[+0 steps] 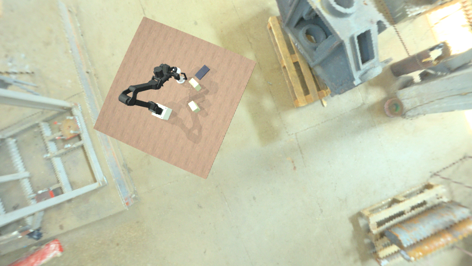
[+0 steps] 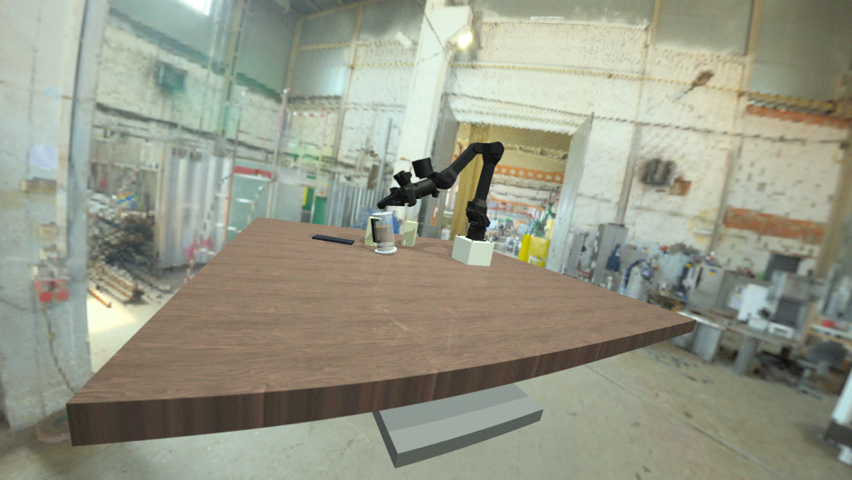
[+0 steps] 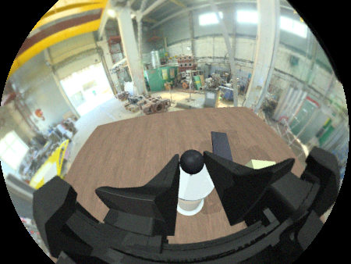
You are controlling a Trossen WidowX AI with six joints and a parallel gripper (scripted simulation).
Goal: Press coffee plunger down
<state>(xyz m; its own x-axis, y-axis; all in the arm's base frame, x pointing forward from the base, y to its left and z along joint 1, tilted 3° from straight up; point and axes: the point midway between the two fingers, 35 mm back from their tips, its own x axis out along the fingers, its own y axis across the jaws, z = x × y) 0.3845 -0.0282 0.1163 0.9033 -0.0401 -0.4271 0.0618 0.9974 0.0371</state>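
The coffee press [image 1: 180,81] [image 2: 387,229] [image 3: 194,187] stands upright on the table, a clear cylinder with a white base, a pale lid and a dark handle. My gripper [image 1: 181,75] [image 2: 381,205] [image 3: 191,156] is above it, shut on the black round plunger knob [image 3: 192,162]. The knob sits between the fingertips, and in the exterior view the tips are only a little above the lid. The rod hardly shows between knob and lid. The plunger disc inside the cylinder is too small to place exactly.
Two cream blocks [image 1: 194,83] [image 1: 193,106] [image 2: 410,233] stand near the press, one close beside it. A dark flat slab [image 1: 202,71] [image 2: 332,239] [image 3: 221,145] lies beyond that block. The arm's white base [image 1: 165,113] [image 2: 471,250] sits on the wooden table [image 1: 155,145] [image 2: 357,316] [image 3: 156,129].
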